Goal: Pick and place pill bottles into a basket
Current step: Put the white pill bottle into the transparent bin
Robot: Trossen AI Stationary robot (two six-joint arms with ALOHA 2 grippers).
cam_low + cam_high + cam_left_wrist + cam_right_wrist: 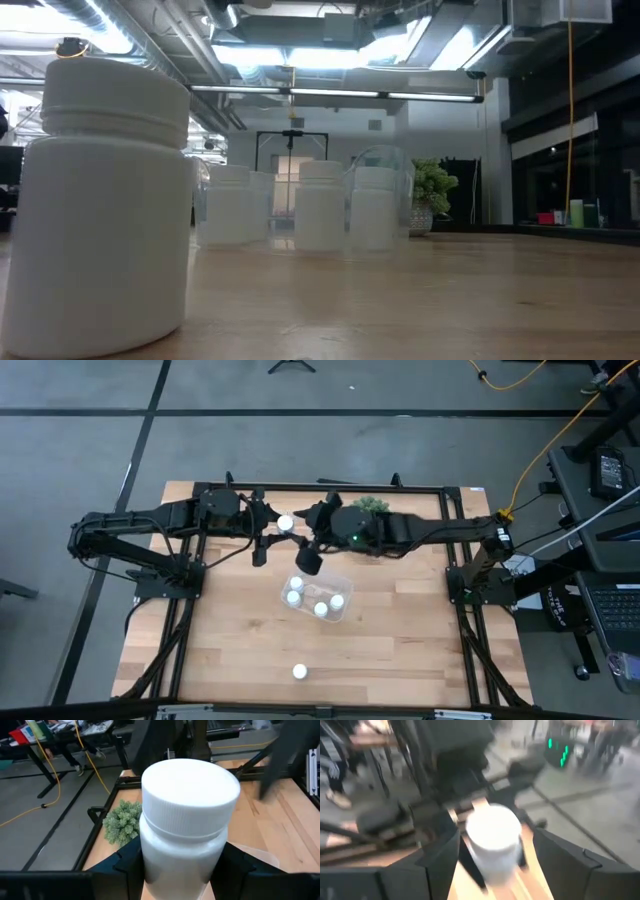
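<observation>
The high view looked straight down on the whole worktop (400, 650); the low view looked level across it from the surface, a pill bottle (100, 205) close before the lens. Each wrist view looked forward between its own jaws, both sharing one held bottle (187, 820).

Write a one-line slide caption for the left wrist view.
Left gripper holds a white pill bottle upright above the wooden table, with the green plant beyond.

White pill bottles (318, 603), clear basket (343, 584), green plant (372, 506), pale wooden table (400, 650).
</observation>
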